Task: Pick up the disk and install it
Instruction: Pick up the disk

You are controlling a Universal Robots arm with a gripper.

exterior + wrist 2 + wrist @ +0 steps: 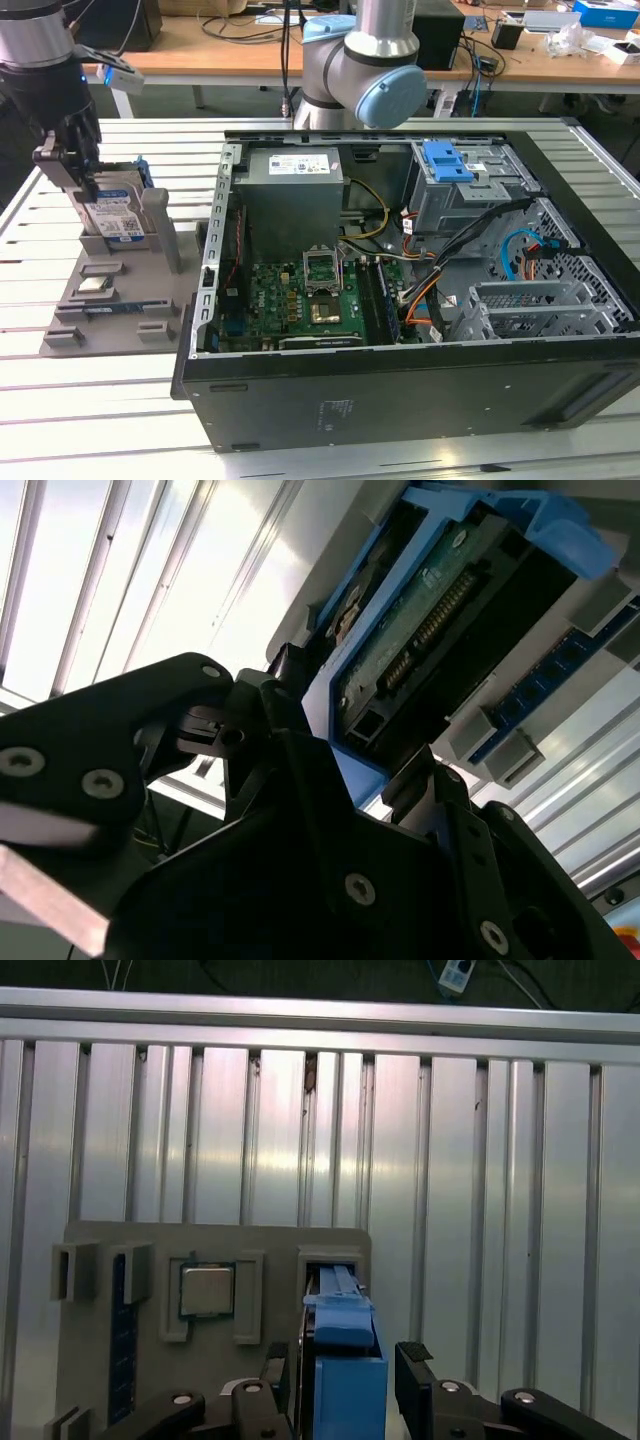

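The arm's black fingers (pixel 412 1360) stood parted astride the upright silver, blue-framed disk (pixel 115 215) in its grey plastic holder (pixel 110 300).

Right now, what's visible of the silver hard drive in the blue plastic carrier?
The silver rectangular hard drive in its blue plastic carrier stands on edge in a slot of the grey fixture plate at the exterior view's left. One face carries a white-and-blue label; the second wrist view shows a green circuit board on the other. The black gripper straddles its upper end.
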